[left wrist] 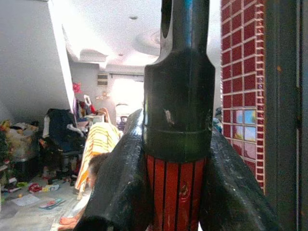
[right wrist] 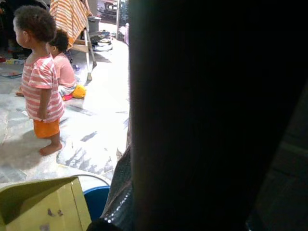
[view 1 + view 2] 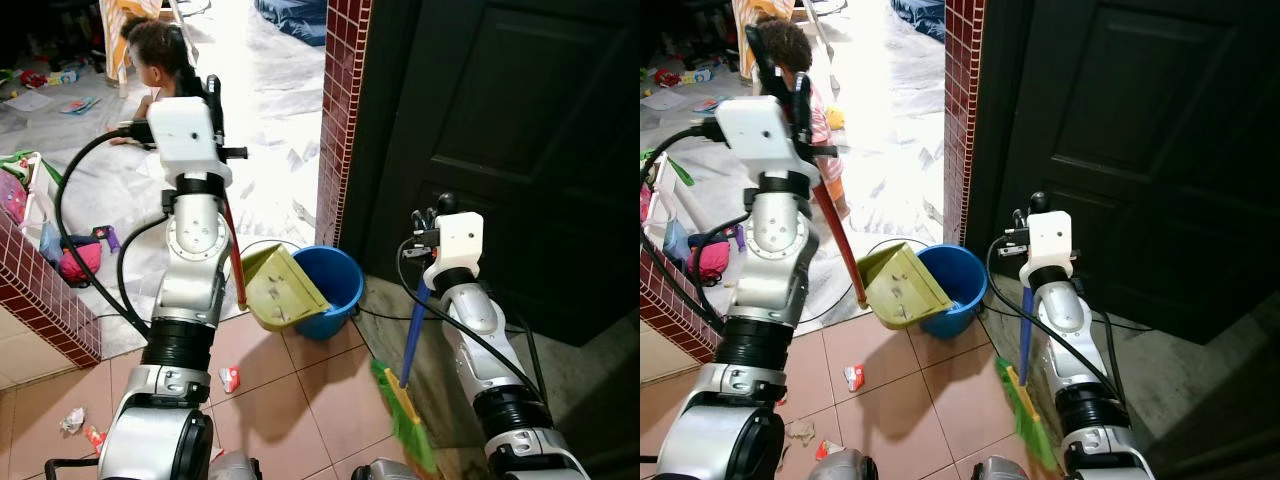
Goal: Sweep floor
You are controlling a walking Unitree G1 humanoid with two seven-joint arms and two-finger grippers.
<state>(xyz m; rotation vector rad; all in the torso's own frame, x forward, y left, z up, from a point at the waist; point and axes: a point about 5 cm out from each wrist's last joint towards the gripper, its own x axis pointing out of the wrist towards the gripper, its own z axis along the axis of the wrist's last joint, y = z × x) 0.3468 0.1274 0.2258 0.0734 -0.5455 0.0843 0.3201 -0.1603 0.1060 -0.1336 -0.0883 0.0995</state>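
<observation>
- Floor [image 3: 290,400]: left eye view has the left gripper [image 3: 212,100] tipping the dustpan [image 3: 283,288] over the blue bucket [image 3: 335,283]; paper scraps [image 3: 229,378] are left, so sweeping looks unfinished.
- Right eye view: right gripper [image 3: 1026,226] carries the broom [image 3: 1025,405].
- Left wrist view: jaws pinch the red handle [image 1: 175,192].
- Right wrist view: grip too dark to tell.

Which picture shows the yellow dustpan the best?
The left eye view: the whole yellow dustpan shows tipped over the blue bucket. The right eye view shows it almost as well. The right wrist view catches a corner; the left wrist view shows its red handle between the fingers.
</observation>
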